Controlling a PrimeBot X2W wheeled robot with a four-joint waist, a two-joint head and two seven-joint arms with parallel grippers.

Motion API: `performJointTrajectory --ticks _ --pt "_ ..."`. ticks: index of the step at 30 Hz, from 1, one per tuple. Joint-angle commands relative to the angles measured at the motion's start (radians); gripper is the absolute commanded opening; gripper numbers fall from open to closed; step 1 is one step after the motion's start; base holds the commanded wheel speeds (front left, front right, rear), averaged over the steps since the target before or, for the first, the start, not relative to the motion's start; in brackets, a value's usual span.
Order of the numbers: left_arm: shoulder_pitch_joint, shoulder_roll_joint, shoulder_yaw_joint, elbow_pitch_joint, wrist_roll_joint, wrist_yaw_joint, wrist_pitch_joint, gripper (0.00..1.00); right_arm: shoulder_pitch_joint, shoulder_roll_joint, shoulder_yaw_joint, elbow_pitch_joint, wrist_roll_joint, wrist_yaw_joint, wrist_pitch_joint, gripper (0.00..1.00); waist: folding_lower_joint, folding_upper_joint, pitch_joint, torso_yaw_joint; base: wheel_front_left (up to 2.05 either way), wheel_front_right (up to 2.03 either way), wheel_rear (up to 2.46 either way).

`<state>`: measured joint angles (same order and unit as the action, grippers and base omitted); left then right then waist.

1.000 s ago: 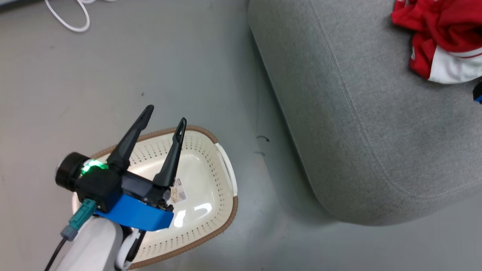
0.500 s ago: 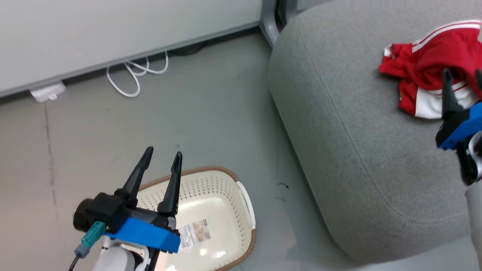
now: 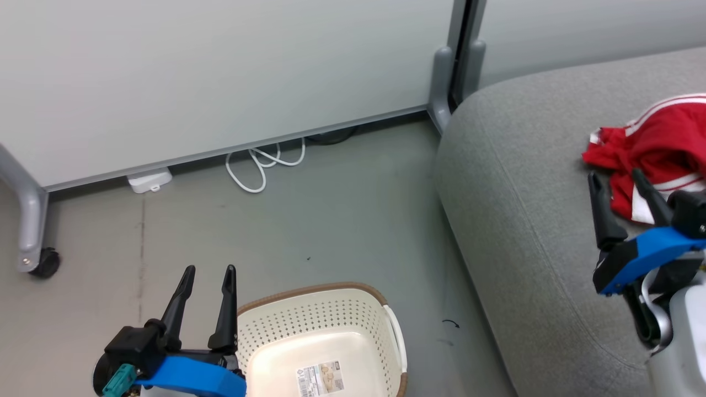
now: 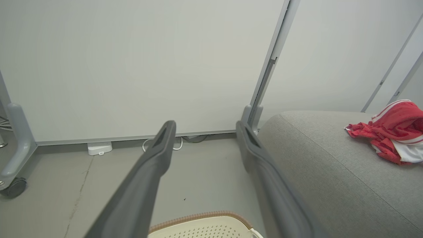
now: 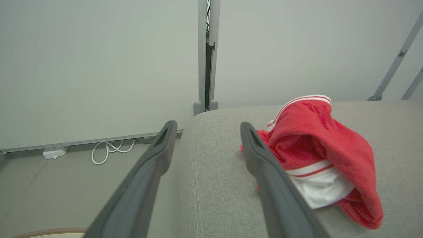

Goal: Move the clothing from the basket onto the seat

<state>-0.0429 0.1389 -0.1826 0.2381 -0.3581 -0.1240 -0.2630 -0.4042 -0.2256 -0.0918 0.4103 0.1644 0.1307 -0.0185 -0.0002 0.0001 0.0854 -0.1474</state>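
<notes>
The red clothing (image 3: 656,143) with white stripes lies bunched on the grey seat (image 3: 529,220) at the right; it also shows in the left wrist view (image 4: 393,129) and the right wrist view (image 5: 314,148). The cream basket (image 3: 320,342) stands on the floor at the bottom, with just a paper label inside. My left gripper (image 3: 209,273) is open, hanging just left of the basket's rim. My right gripper (image 3: 615,177) is open above the seat, close in front of the clothing, with nothing between its fingers.
A pale partition wall (image 3: 220,77) with a grey post (image 3: 441,88) runs along the back. A white cable (image 3: 265,165) and a small white box (image 3: 149,180) lie at its foot. A castor leg (image 3: 33,237) stands at far left on the grey floor (image 3: 331,231).
The head camera has tilted up, so basket and seat slid down the picture and the wall came in. My right gripper now shows more, close in front of the clothing. Both grippers stay open.
</notes>
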Motion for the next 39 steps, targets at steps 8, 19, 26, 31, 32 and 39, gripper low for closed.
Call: performJointTrajectory --ticks 8,19,26,31,32,39 --pt "0.033 -0.018 0.067 0.041 0.018 -0.007 -0.002 1.00 0.171 0.079 0.010 -0.140 -0.032 0.000 0.036 1.00 0.0002 -0.0001 -0.053 0.071 0.00 0.00 0.00" --pt "0.037 -0.021 0.122 0.089 0.016 -0.006 -0.002 1.00 0.285 0.146 0.025 -0.221 -0.043 0.000 -0.004 1.00 0.0002 -0.0001 -0.076 0.120 0.00 0.00 0.00" --pt "0.029 -0.014 0.124 0.103 0.008 -0.007 -0.002 1.00 0.328 0.167 0.033 -0.233 -0.039 0.000 -0.016 1.00 0.0002 -0.0001 -0.077 0.144 0.00 0.00 0.00" --pt "0.021 -0.009 0.120 0.100 0.007 -0.007 -0.002 1.00 0.346 0.172 0.040 -0.231 -0.037 0.000 -0.015 1.00 0.0002 -0.0001 -0.076 0.155 0.00 0.00 0.00" --pt "0.021 -0.008 0.120 0.100 0.007 -0.007 -0.002 1.00 0.348 0.173 0.041 -0.230 -0.036 0.000 -0.015 1.00 0.0002 -0.0001 -0.076 0.156 0.00 0.00 0.00" --pt "0.034 -0.003 0.116 0.102 0.001 -0.007 -0.002 1.00 0.353 0.176 0.043 -0.224 -0.018 0.000 -0.018 1.00 0.0002 -0.0001 -0.076 0.156 0.00 0.00 0.00"
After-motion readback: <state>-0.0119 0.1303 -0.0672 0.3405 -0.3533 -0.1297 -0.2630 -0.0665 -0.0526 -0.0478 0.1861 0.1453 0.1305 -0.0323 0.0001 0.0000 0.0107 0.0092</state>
